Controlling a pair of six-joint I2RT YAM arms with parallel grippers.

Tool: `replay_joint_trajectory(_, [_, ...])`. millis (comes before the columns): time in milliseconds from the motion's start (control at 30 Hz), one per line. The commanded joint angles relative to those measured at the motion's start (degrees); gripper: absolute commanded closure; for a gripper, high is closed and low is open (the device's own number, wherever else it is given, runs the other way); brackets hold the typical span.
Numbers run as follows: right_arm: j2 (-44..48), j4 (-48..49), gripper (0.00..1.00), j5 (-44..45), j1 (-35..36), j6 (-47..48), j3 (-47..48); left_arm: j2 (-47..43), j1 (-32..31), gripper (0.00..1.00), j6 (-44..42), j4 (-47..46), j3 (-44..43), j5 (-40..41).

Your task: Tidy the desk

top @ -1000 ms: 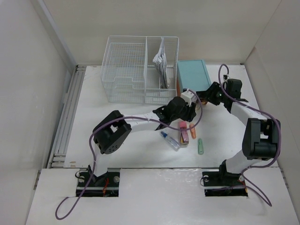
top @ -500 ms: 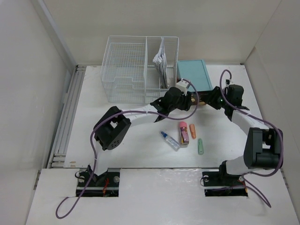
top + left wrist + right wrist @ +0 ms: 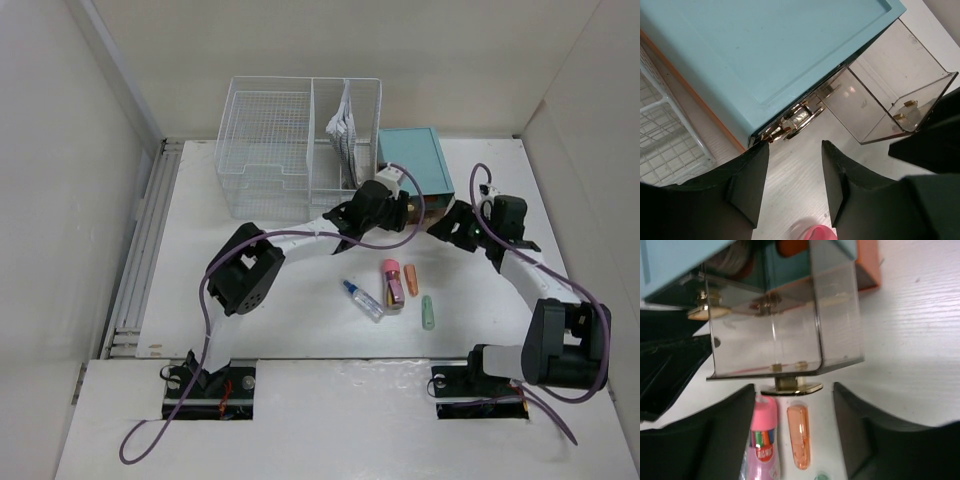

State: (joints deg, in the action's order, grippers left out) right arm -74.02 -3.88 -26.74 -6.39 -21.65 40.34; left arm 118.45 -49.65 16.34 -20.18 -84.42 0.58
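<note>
The white desk [image 3: 260, 260] carries a teal drawer box [image 3: 412, 160] at the back, also in the left wrist view [image 3: 765, 50]. Its clear drawer [image 3: 775, 330] stands pulled out, with a gold handle [image 3: 790, 386] on its front. My left gripper [image 3: 398, 212] is open and empty, low over the desk at the box's front corner [image 3: 795, 150]. My right gripper [image 3: 447, 224] is open, its fingers on either side of the drawer handle without touching it [image 3: 794, 387]. A pink pen case [image 3: 391, 283], an orange capsule [image 3: 410, 281], a green capsule [image 3: 428, 311] and a blue-capped bottle [image 3: 363, 300] lie in front.
A white wire-mesh basket [image 3: 270, 150] stands at the back left of the box, with a striped folded item [image 3: 345, 135] in its right compartment. A grooved rail [image 3: 145, 250] runs along the desk's left edge. Walls close in on three sides.
My left gripper has moved from over the pink pen case back to the teal box's front. My right gripper has drawn back from the box toward the near side.
</note>
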Motion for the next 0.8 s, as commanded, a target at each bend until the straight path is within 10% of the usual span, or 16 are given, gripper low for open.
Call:
replay_joint_trajectory(0, [-0.16, -2.10, 0.28, -6.71, -1.16, 3.98, 0.71, -1.55, 0.61, 0.55, -0.87, -1.52, -0.76, -1.36])
replay_joint_trajectory(367, [9.68, -10.43, 0.29, -13.94, -1.69, 10.83, 1.40, -18.07, -3.17, 0.28, -1.22, 0.67, 14.72, 3.37])
replay_joint_trajectory(767, [11.26, -25.03, 0.74, -8.08, 10.51, 24.89, 9.06, -35.18, -7.04, 0.24, 12.63, 11.02, 27.37, 15.57])
